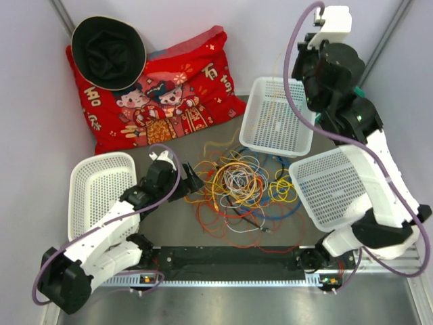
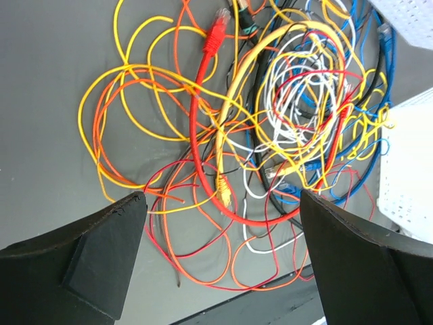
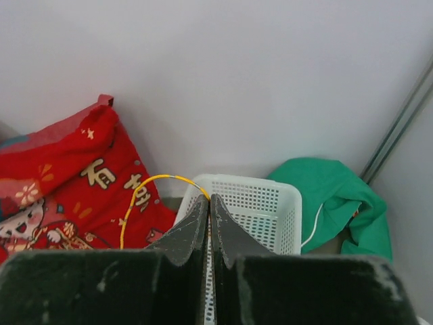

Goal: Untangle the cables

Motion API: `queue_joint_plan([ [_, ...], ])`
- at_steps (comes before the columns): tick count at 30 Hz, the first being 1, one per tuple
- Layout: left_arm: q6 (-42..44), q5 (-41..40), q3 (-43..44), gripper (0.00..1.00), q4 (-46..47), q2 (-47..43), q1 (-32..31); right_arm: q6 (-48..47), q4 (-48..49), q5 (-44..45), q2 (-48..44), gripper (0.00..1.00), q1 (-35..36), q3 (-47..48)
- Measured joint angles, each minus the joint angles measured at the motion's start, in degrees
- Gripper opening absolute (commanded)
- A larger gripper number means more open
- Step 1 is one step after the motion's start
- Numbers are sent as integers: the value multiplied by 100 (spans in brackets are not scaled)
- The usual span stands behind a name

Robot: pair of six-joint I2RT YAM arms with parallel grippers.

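The cables (image 1: 240,183) lie in a tangled heap of yellow, orange, red, white, blue and black loops on the grey table. My left gripper (image 1: 193,183) is at the heap's left edge. In the left wrist view it (image 2: 222,196) stands wide open above thin orange and red loops, holding nothing. A thick red cable (image 2: 197,115) and a yellow plug end (image 2: 223,189) lie just beyond it. My right gripper (image 3: 210,200) is raised high at the back right, shut on a thin yellow cable (image 3: 145,186) that arcs down to the left.
Three white mesh baskets stand around the heap: left (image 1: 101,189), back (image 1: 277,115), right (image 1: 338,186). A red printed cushion (image 1: 162,95) with a black hat (image 1: 108,51) fills the back left. A green cloth (image 3: 338,196) lies to the right of the back basket.
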Motion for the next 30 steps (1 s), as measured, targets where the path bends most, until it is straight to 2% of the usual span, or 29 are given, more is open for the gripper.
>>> queue_joint_plan([
  [6, 24, 17, -90, 99, -68, 0, 0, 927, 44, -520, 649, 0, -914, 356],
  [12, 22, 26, -282, 99, -105, -2, 0, 1497, 350, -586, 1161, 0, -1207, 737],
  [19, 22, 63, -494, 99, -57, 0, 0, 1628, 601, -476, 1569, 0, -1528, 975],
  [22, 17, 122, -581, 99, -24, 17, 0, 1692, 778, -382, 1585, 0, -1644, 699],
  [30, -2, 225, -671, 99, 98, 79, 0, 2122, 977, -452, 1786, 0, -1912, -907],
])
